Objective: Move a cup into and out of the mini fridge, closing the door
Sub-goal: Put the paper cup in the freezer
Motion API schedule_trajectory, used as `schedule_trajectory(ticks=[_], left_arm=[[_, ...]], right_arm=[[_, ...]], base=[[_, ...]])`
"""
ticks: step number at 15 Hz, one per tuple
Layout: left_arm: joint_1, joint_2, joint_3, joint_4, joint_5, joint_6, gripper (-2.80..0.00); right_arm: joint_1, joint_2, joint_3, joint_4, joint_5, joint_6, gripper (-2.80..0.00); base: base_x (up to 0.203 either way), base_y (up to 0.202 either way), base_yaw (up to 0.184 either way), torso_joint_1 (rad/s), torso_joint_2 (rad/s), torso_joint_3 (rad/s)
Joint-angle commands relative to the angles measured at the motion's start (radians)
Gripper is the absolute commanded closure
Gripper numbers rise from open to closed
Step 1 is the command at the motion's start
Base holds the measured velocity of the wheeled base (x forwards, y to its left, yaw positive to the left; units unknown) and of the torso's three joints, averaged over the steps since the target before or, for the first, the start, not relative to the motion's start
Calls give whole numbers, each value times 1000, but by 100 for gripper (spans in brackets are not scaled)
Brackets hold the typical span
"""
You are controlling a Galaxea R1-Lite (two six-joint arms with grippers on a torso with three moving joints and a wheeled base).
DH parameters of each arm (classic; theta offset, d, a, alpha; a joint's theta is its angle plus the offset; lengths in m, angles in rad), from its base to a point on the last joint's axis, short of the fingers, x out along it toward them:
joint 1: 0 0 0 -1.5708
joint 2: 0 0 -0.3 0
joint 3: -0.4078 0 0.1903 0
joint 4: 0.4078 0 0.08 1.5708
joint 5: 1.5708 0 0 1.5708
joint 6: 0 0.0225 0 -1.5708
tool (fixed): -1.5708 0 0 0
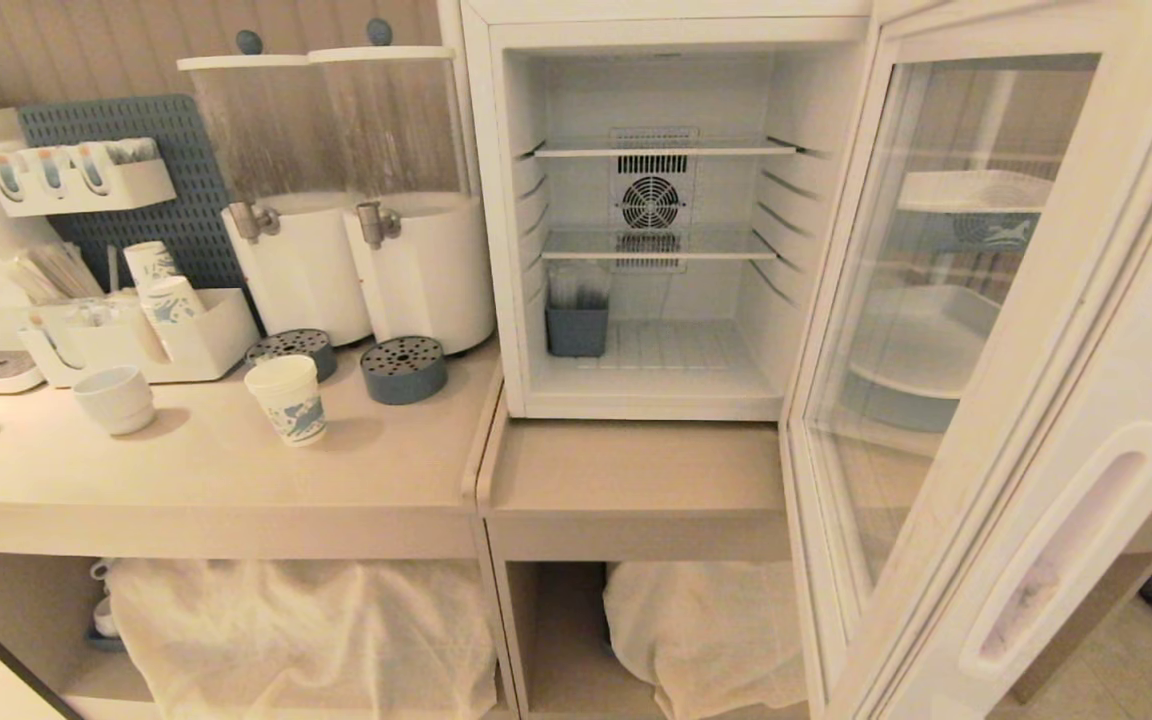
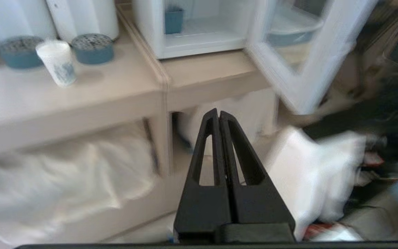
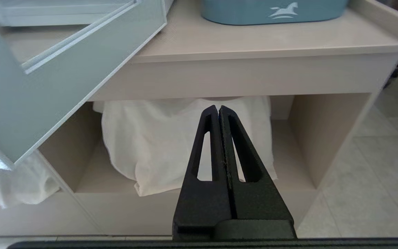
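both end effectors [image 2: 218,114] [image 3: 218,109] fully closed; holding nothing

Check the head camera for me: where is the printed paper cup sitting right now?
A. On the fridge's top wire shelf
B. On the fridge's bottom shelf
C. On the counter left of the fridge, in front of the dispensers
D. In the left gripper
C: the cup stands on the counter in front of the dispensers, left of the open fridge, and no gripper holds it.

No readable text or numbers, white horse emblem on blue tub [image 3: 275,10]
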Motion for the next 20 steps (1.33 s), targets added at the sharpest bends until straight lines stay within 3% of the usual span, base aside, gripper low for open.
schedule_trajectory(ticks=[1, 3, 4, 5, 7, 9, 11, 13, 15, 18, 20], left_arm=[[84, -54, -213, 192, -47, -80, 0], [232, -68, -322, 292, -117, -123, 0], [265, -89, -356, 374, -159, -109, 0], [257, -117, -349, 394, -180, -94, 0], [227, -226, -216, 414, -194, -51, 0], [213, -324, -45, 424, -187, 8, 0], [205, -355, 13, 407, -160, 25, 0], [205, -356, 181, 134, -64, -43, 0], [205, -356, 504, -260, 18, -72, 0], [205, -357, 1068, -834, 108, -26, 0], [205, -357, 1328, -1067, 155, 15, 0]], right_arm=[[1, 1, -2, 3, 0, -1, 0], [-1, 2, -2, 1, 0, -1, 0], [0, 2, -1, 1, 0, 0, 0], [0, 0, -2, 1, 0, -1, 0], [-1, 2, -2, 1, 0, 1, 0], [1, 2, 0, 1, 0, 1, 0], [-1, 2, 0, 1, 0, 0, 0], [-1, 2, 0, 0, 0, 1, 0], [-1, 2, 0, 0, 0, 1, 0], [0, 2, 0, 0, 0, 1, 0], [-1, 2, 0, 0, 0, -1, 0]], base=[[0, 0, 0, 0, 0, 0], [0, 0, 0, 0, 0, 0], [0, 0, 0, 0, 0, 0], [0, 0, 0, 0, 0, 0], [0, 0, 0, 0, 0, 0], [0, 0, 0, 0, 0, 0], [0, 0, 0, 0, 0, 0], [0, 0, 0, 0, 0, 0], [0, 0, 0, 0, 0, 0], [0, 0, 0, 0, 0, 0], [0, 0, 0, 0, 0, 0]])
